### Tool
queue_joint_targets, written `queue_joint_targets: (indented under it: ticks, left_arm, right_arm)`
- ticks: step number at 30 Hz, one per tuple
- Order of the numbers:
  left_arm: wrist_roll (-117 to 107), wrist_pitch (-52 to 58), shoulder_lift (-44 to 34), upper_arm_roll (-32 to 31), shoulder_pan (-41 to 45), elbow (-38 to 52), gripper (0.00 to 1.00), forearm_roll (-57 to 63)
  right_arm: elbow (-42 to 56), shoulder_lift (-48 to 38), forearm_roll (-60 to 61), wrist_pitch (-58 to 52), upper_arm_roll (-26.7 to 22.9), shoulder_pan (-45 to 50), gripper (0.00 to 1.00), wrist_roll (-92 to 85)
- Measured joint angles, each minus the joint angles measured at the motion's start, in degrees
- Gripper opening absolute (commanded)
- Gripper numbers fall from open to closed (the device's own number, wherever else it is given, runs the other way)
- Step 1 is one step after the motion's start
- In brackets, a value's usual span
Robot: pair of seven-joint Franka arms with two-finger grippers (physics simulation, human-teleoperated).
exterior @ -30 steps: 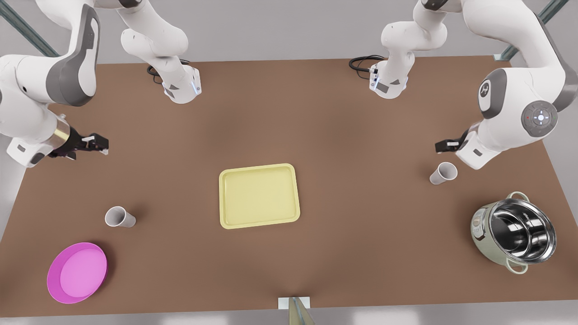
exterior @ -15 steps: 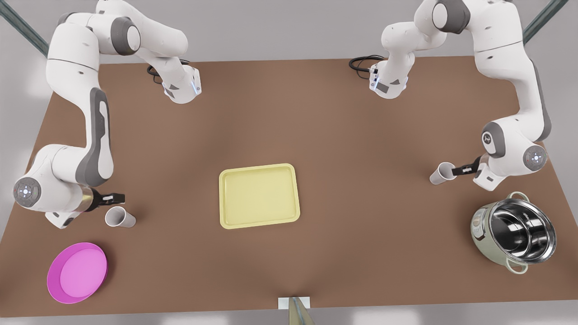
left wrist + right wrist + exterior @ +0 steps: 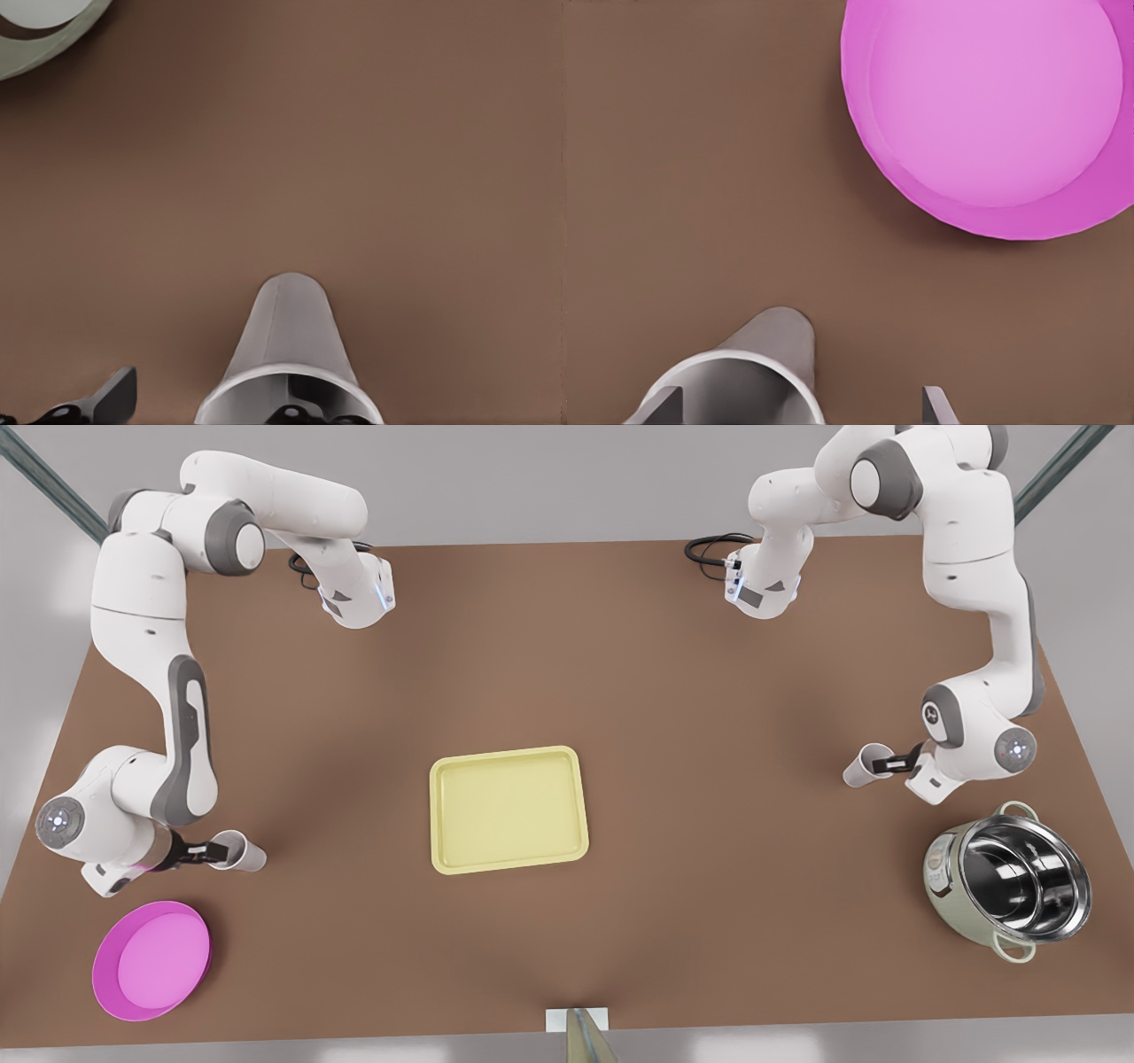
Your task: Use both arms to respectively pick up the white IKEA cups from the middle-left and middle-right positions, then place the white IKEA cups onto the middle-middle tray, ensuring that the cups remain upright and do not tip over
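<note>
Left gripper (image 3: 883,763): open, astride cup (image 3: 288,336) wall. Right gripper (image 3: 214,853): open, seemingly likewise at other cup (image 3: 775,350). Risk: uneven closing tips either.

The left gripper (image 3: 208,409) straddles the rim of a white IKEA cup (image 3: 290,341) at 6 o'clock: one finger (image 3: 106,398) outside, the other inside. The steel pot (image 3: 40,31) curves in at 11 o'clock, well apart across the brown worktop (image 3: 354,150)
</note>
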State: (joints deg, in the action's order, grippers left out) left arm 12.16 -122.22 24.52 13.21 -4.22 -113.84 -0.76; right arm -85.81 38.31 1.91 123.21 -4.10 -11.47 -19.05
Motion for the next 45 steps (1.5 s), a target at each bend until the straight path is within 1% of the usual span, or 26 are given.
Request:
queue_joint_targets:
  ticks: [1, 4, 7, 8, 12, 13, 14, 15, 16, 17, 18, 19, 21, 22, 23, 27, 29, 31, 33, 36, 40, 41, 42, 43, 45]
  left_arm:
    - [0.23, -0.1, 0.1, -0.02, 0.0, 0.0, 0.42, -1.08]
    - [0.73, -0.26, 0.33, -0.04, 0.01, 0.0, 0.36, -3.03]
    - [1.43, 0.17, 0.06, -0.41, 0.11, 0.17, 0.27, -4.18]
    - [1.63, 0.39, -0.27, -1.14, 0.23, 0.31, 0.22, -4.31]
    - [1.76, 1.12, -3.56, -2.84, 2.05, 1.1, 0.21, -4.43]
    - [1.17, 1.38, -4.61, -4.7, 2.65, 1.73, 0.21, -4.5]
    - [0.22, 1.89, -5.03, -7.73, 3.14, 3.74, 0.21, -4.52]
    - [-0.95, 2.39, -3.98, -11.21, 3.42, 6.71, 0.21, -4.61]
    - [-2.38, 2.83, -2.55, -14.31, 3.76, 10.1, 0.21, -4.68]
    - [-4.16, 3.21, -0.47, -17.88, 3.77, 14.26, 0.21, -4.73]
    - [-6.28, 3.48, 1.41, -21.8, 3.95, 17.92, 0.21, -4.74]
    - [-8.74, 3.69, 3.45, -25.2, 4.94, 21.64, 0.21, -4.67]
    - [-14.09, 3.85, 6.34, -27.95, 9.24, 25.61, 0.21, -4.52]
    - [-17.02, 3.27, 7.8, -28.43, 12.37, 26.49, 0.21, -4.4]
    - [-19.97, 2.41, 9.07, -28.69, 15.12, 27.08, 0.21, -4.29]
    - [-32.17, 0.06, 15.76, -28.76, 23.37, 34.16, 0.21, -1.61]
    - [-38.16, -0.61, 18.01, -28.51, 26.59, 37.46, 0.21, -0.87]
    - [-44.04, -1.09, 20.01, -26.16, 31.02, 40.27, 0.21, -0.48]
    - [-49.71, -1.48, 22.29, -24.9, 34.44, 42.91, 0.21, -0.3]
    - [-57.58, -3.19, 25.08, -24.51, 37.53, 44.7, 0.21, -0.17]
    - [-66.37, -6.15, 27.47, -24.46, 38.64, 44.91, 0.21, -0.13]
    - [-68.28, -6.78, 27.76, -24.45, 38.73, 44.91, 0.25, -0.13]
    - [-70.05, -7.33, 27.9, -24.45, 38.88, 44.89, 0.35, -0.18]
    - [-71.71, -7.82, 27.97, -24.45, 38.95, 44.84, 0.48, -0.23]
    - [-74.71, -8.61, 28.02, -24.42, 39.01, 44.76, 0.55, -0.3]
  right_arm:
    - [-0.53, 0.08, 0.53, 0.53, 0.03, -0.28, 1.0, -0.23]
    - [-1.88, 0.0, 2.49, 1.53, 0.05, -1.04, 1.0, -1.22]
    - [-2.9, 0.07, 3.33, 2.08, 0.06, -1.09, 1.0, -2.11]
    - [-3.17, 0.13, 3.49, 2.2, 0.06, -1.06, 1.0, -2.37]
    - [-3.5, 0.84, 3.82, 2.55, 0.06, -1.01, 0.99, -3.29]
    - [-3.51, 0.94, 3.86, 2.61, 0.06, -1.01, 0.92, -3.49]
    - [-3.51, 1.0, 3.9, 2.66, 0.06, -1.01, 0.81, -3.69]
    - [-3.52, 1.14, 3.94, 2.7, 0.06, -1.01, 0.7, -3.88]
    - [-3.52, 1.27, 3.98, 2.73, 0.06, -1.01, 0.62, -4.09]
    - [-3.52, 1.36, 4.01, 2.76, 0.06, -1.01, 0.55, -4.3]
    - [-3.52, 1.42, 4.01, 2.78, 0.06, -1.02, 0.51, -4.54]
    - [-3.52, 1.55, 4.02, 2.8, 0.06, -1.02, 0.41, -4.77]
    - [-3.52, 1.7, 4.02, 2.83, 0.11, -1.01, 0.32, -5.2]
    - [-3.52, 1.75, 4.04, 2.84, 0.13, -0.99, 0.23, -5.48]
    - [-3.52, 1.79, 4.11, 2.85, 0.15, -1.01, 0.21, -5.82]
    - [-3.05, 1.5, 4.21, 2.84, 0.72, -0.78, 0.21, -7.0]
    - [-2.26, 0.58, 4.23, 2.81, 2.97, -0.55, 0.21, -7.46]
    - [-1.92, -0.47, 4.29, 2.54, 5.94, -0.29, 0.21, -7.84]
    - [-1.73, -1.94, 4.39, 1.79, 7.21, 2.1, 0.21, -8.11]
    - [-1.7, -2.76, 4.54, 0.45, 7.61, 7.53, 0.21, -8.07]
    - [-1.68, -2.72, 4.4, -0.36, 7.6, 13.35, 0.21, -6.91]
    - [-1.68, -2.68, 4.32, -0.43, 7.56, 14.78, 0.21, -6.35]
    - [-1.68, -2.62, 4.27, -0.47, 7.55, 15.95, 0.21, -5.77]
    - [-1.67, -2.59, 4.25, -0.49, 7.53, 17.01, 0.21, -5.09]
    - [-1.6, -2.56, 4.29, -0.53, 7.52, 18.84, 0.21, -3.59]
